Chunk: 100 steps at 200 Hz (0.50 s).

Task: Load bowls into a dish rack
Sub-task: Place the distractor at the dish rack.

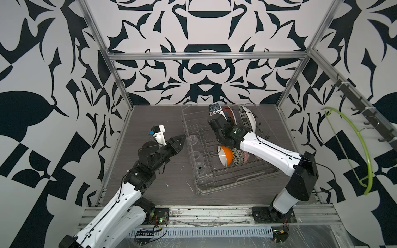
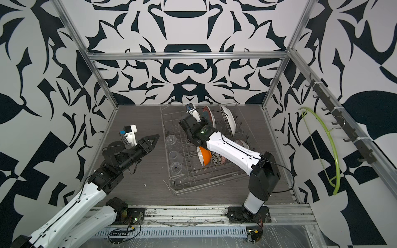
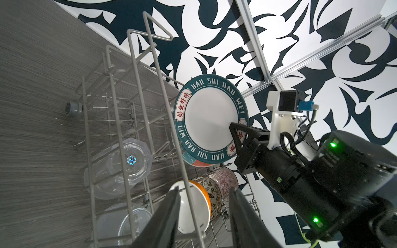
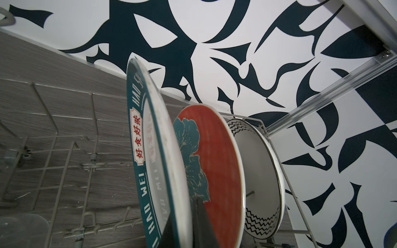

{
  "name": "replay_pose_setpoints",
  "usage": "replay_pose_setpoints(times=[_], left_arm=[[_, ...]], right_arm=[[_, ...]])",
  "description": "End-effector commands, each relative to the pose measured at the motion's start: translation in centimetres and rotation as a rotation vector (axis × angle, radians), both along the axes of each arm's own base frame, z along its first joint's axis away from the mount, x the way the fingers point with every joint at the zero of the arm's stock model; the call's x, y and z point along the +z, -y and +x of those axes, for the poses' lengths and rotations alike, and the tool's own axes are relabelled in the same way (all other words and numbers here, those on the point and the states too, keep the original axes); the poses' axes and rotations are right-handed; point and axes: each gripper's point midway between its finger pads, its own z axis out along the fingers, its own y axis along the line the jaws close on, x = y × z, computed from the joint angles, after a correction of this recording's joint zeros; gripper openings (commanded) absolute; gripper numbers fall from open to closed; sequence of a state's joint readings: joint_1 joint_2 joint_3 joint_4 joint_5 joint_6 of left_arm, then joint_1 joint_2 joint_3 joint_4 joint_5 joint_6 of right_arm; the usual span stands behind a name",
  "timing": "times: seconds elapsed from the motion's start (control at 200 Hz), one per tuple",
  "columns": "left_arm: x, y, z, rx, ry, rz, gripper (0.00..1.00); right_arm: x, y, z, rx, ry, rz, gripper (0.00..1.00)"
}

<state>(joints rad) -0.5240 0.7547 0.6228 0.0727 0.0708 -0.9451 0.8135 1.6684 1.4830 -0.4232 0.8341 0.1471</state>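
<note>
All three bowls stood on edge in one row among the tines at the near end of the dish rack (image 1: pixel 217 184): the orange bowl (image 1: pixel 225 155), the floral bowl (image 1: pixel 238 159) touching it, and the striped pinkish bowl (image 3: pixel 224 179) behind that, partly hidden in the top views by the right arm. No bowl lay out on the table (image 1: pixel 161 193), so the loading of bowls looked finished.

The work in hand seemed to be the plates at the far end of the rack. The right gripper (image 3: pixel 234 128) had its jaws clamped on the rim of the teal-rimmed plate (image 3: pixel 208 120), one jaw across its white face. That plate stood upright just beside the red flower plate (image 4: pixel 214 161), with the zigzag-edged plate (image 4: pixel 257 167) beyond. The left gripper (image 1: pixel 182 138) hung over the table just outside the rack's side wall near the clear glasses (image 3: pixel 126 163), jaws apart and empty.

The next move probably called for checking that the plate sat between tines, opening the right jaws gently and drawing straight back, so the plate neither tipped onto its red neighbour nor was dragged out. The right forearm passed close above the bowls and would need to rise clear of them.
</note>
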Motion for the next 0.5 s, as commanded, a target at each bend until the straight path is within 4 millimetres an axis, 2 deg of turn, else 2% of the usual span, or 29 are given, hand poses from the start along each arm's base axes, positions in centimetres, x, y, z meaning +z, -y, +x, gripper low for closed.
replay_pose_setpoints(times=[0.0, 0.155, 0.495], left_arm=[[1.5, -0.1, 0.0, 0.001, 0.032, -0.001, 0.43], [1.4, -0.2, -0.1, 0.006, 0.036, 0.005, 0.43], [0.9, -0.7, -0.3, 0.026, 0.029, 0.014, 0.45]], right_arm=[[0.9, 0.0, 0.3, -0.042, 0.052, 0.055, 0.00], [-0.8, -0.3, 0.3, -0.047, 0.021, 0.050, 0.00], [-2.6, -0.2, 0.1, -0.067, -0.013, 0.042, 0.00]])
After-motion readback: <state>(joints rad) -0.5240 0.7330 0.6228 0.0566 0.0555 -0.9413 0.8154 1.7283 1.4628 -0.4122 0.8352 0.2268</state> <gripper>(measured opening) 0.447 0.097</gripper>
